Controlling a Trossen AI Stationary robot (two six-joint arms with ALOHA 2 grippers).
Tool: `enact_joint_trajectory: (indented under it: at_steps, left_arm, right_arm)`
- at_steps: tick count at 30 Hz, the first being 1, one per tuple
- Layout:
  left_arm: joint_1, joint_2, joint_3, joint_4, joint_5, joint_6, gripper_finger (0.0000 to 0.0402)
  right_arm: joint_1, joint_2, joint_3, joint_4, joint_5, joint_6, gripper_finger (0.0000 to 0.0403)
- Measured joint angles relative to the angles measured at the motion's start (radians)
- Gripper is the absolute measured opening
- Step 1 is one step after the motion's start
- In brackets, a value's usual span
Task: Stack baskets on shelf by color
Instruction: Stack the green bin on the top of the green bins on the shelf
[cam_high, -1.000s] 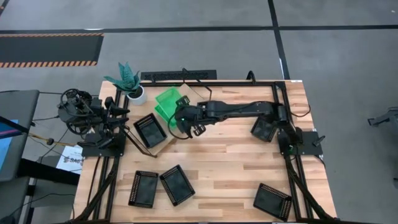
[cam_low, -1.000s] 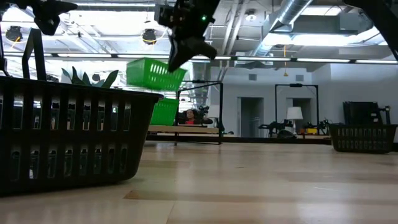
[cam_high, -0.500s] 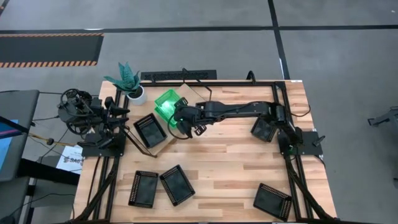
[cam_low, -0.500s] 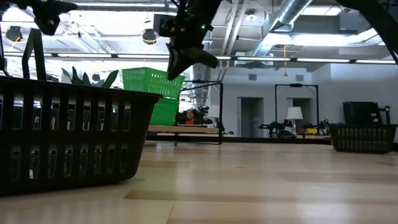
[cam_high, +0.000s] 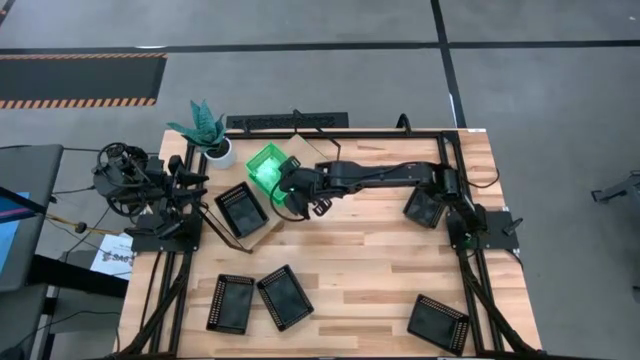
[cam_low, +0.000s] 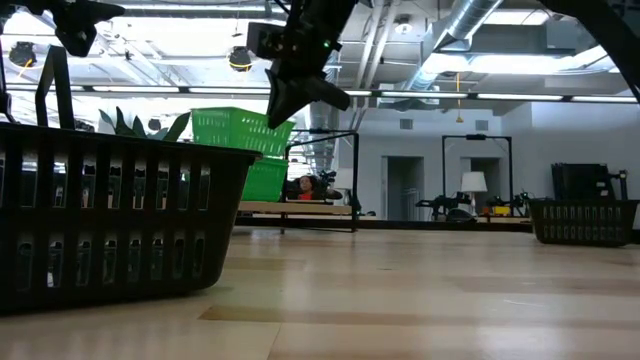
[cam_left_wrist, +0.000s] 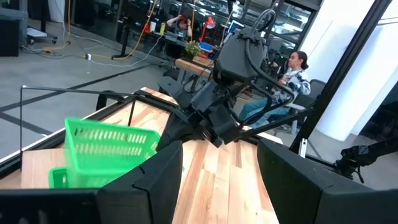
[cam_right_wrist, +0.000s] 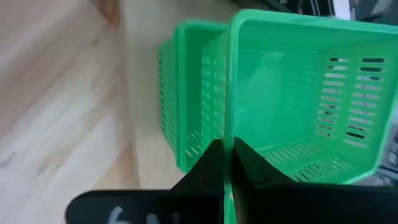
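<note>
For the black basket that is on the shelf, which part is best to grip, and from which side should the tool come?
Probably the thin rim of one long wall of the black basket, from straight above. It sits upright with its open top facing up, so one finger can go inside and one outside. The wall away from the right tool and its green basket looks freer. The left tool is closest.

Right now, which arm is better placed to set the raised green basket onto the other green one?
The right arm. Its hand is shut on the rim of the raised green basket, directly above the second green basket on the shelf. The left hand waits at the table's left edge.
</note>
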Motion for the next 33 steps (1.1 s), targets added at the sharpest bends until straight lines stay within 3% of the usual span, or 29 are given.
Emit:
enact_joint_trajectory:
  at_steps: [19, 33]
  left_arm:
    - [0.000, 0.000, 0.000, 0.000, 0.000, -0.001, 0.0198]
    - [0.000, 0.000, 0.000, 0.000, 0.000, -0.002, 0.0198]
  right_arm:
    - [-0.006, 0.000, 0.000, -0.003, -0.044, 0.027, 0.0021]
    - [-0.025, 0.000, 0.000, -0.003, -0.045, 0.026, 0.0060]
